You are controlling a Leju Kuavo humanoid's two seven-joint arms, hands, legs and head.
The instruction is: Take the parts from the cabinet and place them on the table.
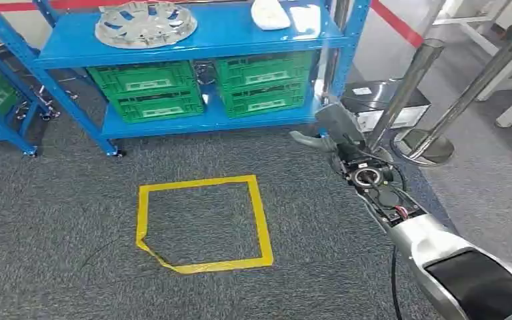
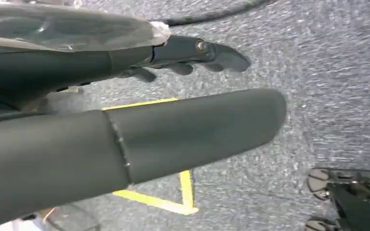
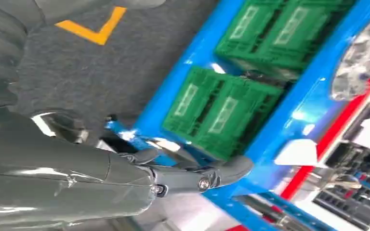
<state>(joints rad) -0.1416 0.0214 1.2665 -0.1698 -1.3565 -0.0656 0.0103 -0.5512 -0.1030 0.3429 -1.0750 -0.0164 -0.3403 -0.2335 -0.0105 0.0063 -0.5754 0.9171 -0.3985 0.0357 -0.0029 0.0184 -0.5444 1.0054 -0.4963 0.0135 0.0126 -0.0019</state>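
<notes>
White part (image 1: 270, 13) cut by top edge; right hand blurred.

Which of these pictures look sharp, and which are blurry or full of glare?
Head view: mostly sharp, with soft glare on the blue shelf and the silver wheel cover. Left wrist view: the carpet is smeared by motion blur, and the left robot hand looms large. Right wrist view: tilted and soft, the green crates blurred, with white highlights on the shelf.

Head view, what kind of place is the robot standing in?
Probably a workshop or parts storeroom: blue shelving holding green crates and a silver wheel cover, with a yellow taped square on grey carpet.
</notes>
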